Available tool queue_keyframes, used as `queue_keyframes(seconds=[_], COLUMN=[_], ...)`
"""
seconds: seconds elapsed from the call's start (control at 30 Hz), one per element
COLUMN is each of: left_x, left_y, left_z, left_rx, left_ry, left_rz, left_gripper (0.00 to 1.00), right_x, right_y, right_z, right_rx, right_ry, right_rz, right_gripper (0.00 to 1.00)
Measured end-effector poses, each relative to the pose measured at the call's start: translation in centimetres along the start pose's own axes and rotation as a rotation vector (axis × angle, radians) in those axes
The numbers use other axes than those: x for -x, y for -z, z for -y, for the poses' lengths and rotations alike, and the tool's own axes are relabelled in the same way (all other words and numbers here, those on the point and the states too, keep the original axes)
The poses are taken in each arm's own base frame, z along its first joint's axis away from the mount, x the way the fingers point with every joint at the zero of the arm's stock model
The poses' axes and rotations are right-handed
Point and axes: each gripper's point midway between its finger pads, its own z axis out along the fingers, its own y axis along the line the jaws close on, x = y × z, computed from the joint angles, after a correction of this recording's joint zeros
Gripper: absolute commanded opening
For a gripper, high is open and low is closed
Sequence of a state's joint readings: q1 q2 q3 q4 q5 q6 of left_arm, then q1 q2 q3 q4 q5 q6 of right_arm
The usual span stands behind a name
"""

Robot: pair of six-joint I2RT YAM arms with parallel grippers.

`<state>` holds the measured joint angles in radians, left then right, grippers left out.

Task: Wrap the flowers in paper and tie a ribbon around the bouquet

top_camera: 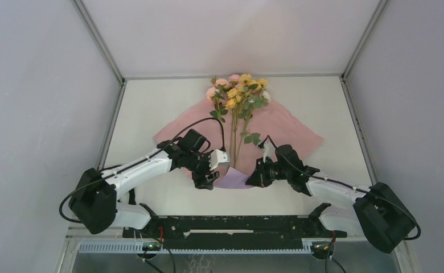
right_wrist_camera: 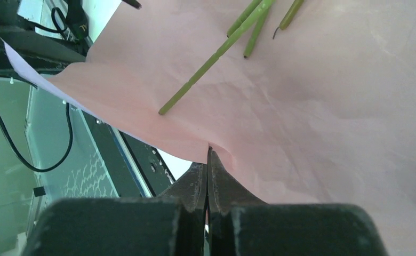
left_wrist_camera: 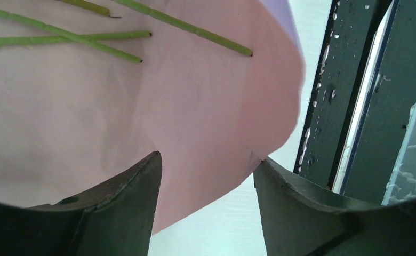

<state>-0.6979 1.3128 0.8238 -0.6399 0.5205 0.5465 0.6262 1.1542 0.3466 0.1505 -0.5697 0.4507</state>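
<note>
The white table [top_camera: 151, 114] carries the paper [top_camera: 291, 133], a pinkish-lilac sheet lying diamond-wise, its near corner lifted and showing a paler lilac side. The flowers [top_camera: 239, 91] lie along its middle, with the blooms at the far corner and the stem ends toward the arms. The right gripper [right_wrist_camera: 209, 154] is pinched together on the paper's near edge, which puckers at its tips. The left gripper [left_wrist_camera: 208, 162] stands with jaws apart over that corner, gripping nothing.

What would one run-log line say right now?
stage: wrapping | left jaws: open at paper near edge | right jaws: shut on paper edge | flowers: lying on paper, unwrapped | ribbon: not in view
</note>
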Motion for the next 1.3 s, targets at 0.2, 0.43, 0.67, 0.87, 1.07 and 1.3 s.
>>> queue_keyframes(seconds=[0.2, 0.43, 0.67, 0.87, 1.07, 1.3], left_x=[-0.3, -0.7, -0.9, -1.3, -1.6, -3.4], left_y=[-1.6, -2.9, -3.3, -4.6, -4.7, -4.6], left_z=[0.4, 1.3, 0.0, -0.8, -0.8, -1.1], left_rx=[-0.084, -0.122, -0.124, -0.143, -0.148, -0.127], left_ry=[0.050, 0.061, 0.112, 0.149, 0.174, 0.240], left_rz=[-0.041, -0.105, -0.131, -0.164, -0.181, -0.257], left_gripper=[0.66, 0.05, 0.00, 0.00, 0.00, 0.00], right_x=[0.8, -0.2, -0.7, -1.1, -1.3, -1.1], right_y=[0.3, 1.0, 1.5, 1.6, 1.2, 1.8], right_z=[0.3, 0.7, 1.8, 2.5, 2.7, 4.0], right_rx=[-0.009, -0.012, -0.041, -0.046, -0.030, -0.112], right_ry=[-0.033, -0.103, -0.176, -0.229, -0.240, -0.249], right_rz=[-0.015, -0.061, -0.082, -0.107, -0.122, -0.102], right_gripper=[0.00, 0.00, 0.00, 0.00, 0.26, 0.40])
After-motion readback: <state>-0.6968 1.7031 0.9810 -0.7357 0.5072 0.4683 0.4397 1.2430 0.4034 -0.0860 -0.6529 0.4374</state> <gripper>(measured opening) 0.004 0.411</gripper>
